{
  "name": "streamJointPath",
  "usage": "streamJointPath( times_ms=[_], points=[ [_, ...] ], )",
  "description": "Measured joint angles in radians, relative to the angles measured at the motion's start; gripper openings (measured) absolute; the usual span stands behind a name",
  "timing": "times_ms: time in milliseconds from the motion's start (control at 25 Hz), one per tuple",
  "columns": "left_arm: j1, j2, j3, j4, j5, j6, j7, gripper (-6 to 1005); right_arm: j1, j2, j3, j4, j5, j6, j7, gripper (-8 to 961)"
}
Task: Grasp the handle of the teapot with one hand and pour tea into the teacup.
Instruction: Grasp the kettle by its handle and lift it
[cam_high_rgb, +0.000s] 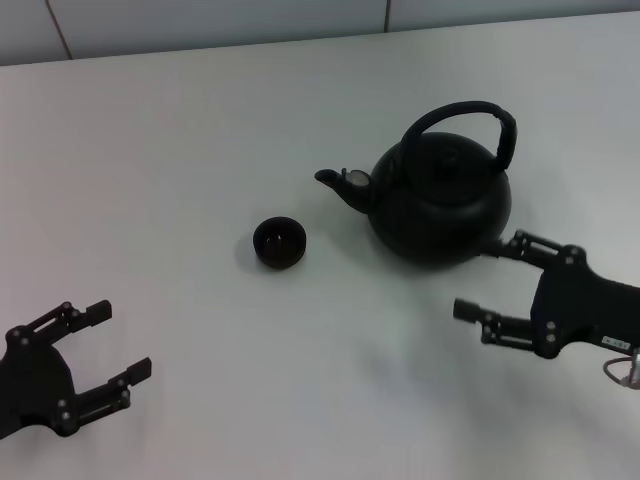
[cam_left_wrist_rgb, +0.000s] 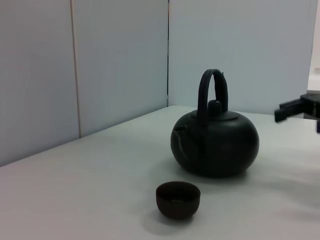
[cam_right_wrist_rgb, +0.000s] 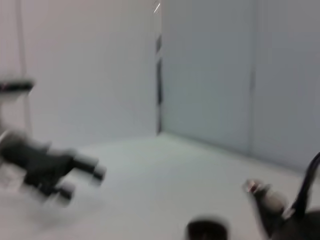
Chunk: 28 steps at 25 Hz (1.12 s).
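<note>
The teapot (cam_high_rgb: 440, 205) sits on the white table (cam_high_rgb: 180, 150), a bit to the right of the middle and near the far edge, w/ its short spout (cam_high_rgb: 335, 181) aimed left. The handle (cam_high_rgb: 470, 120) stands up over the lid like a hoop, w/ open air all round it. The teacup (cam_high_rgb: 279, 242) is just left of the spout & a bit nearer the robot, not touching the pot; there's a strip of bare table between them.

The right gripper (cam_high_rgb: 487, 280) is low at the right side, close by the teapot's near side. Its fingers are spread wide w/ nothing in them; one finger (cam_high_rgb: 525, 246) ends right by the pot's belly, can't tell if it touches. It's not on the handle.

The left gripper (cam_high_rgb: 115, 342) hangs at the near left corner, well apart from cup & pot, fingers spread wide too, holding nothing. Lots of bare table lies between it & the cup.

Left wrist view: cup (cam_left_wrist_rgb: 178, 199) in front, pot (cam_left_wrist_rgb: 215, 142) behind it, wall panels (cam_left_wrist_rgb: 100, 65) past the table's far edge
</note>
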Motion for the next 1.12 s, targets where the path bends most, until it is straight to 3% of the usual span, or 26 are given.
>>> streamJointPath(
  times_ms=[200, 240, 280, 400, 440, 480, 560, 600, 640, 760, 1120],
  points=[
    [-0.003, -0.006, 0.0, 0.001, -0.001, 0.0, 0.0, 799, -0.029, 0.001, 0.001, 0.245, 0.249, 0.001, -0.211, 792],
    [-0.003, -0.007, 0.0, 0.001, -0.002, 0.0, -0.001, 799, -0.03, 0.002, 0.002, 0.41, 0.389, 0.01, -0.366, 791],
    [-0.003, -0.007, 0.0, 0.001, -0.002, 0.0, -0.001, 799, -0.03, 0.002, 0.002, 0.41, 0.389, 0.01, -0.366, 790],
    [-0.002, -0.007, 0.0, 0.001, -0.003, 0.0, -0.005, 799, -0.009, 0.006, 0.011, 0.641, 0.587, 0.016, -0.59, 787],
    [-0.002, -0.007, 0.0, 0.001, -0.003, 0.0, -0.007, 799, 0.019, 0.008, 0.06, 0.79, 0.675, 0.019, -0.741, 786],
    [-0.002, -0.007, 0.0, 0.001, -0.003, 0.0, -0.007, 799, 0.019, 0.008, 0.06, 0.79, 0.675, 0.019, -0.741, 785],
    [-0.002, -0.007, -0.001, 0.001, -0.003, 0.003, -0.009, 799, 0.041, 0.008, 0.185, 0.937, 0.708, 0.041, -0.933, 783],
    [-0.001, -0.008, -0.001, 0.001, -0.004, 0.004, -0.009, 799, 0.041, 0.008, 0.185, 0.937, 0.708, 0.041, -0.933, 782],
    [-0.001, -0.007, -0.002, 0.001, -0.004, 0.005, -0.009, 799, 0.045, 0.008, 0.256, 0.989, 0.707, 0.061, -1.009, 781],
    [0.0, -0.008, -0.003, 0.001, -0.005, 0.006, -0.009, 799, 0.047, 0.008, 0.282, 1.006, 0.706, 0.071, -1.026, 777],
    [0.001, -0.013, -0.004, 0.001, -0.005, 0.008, -0.004, 799, 0.083, 0.004, 0.306, 0.98, 0.711, 0.113, -1.027, 768]
  ],
)
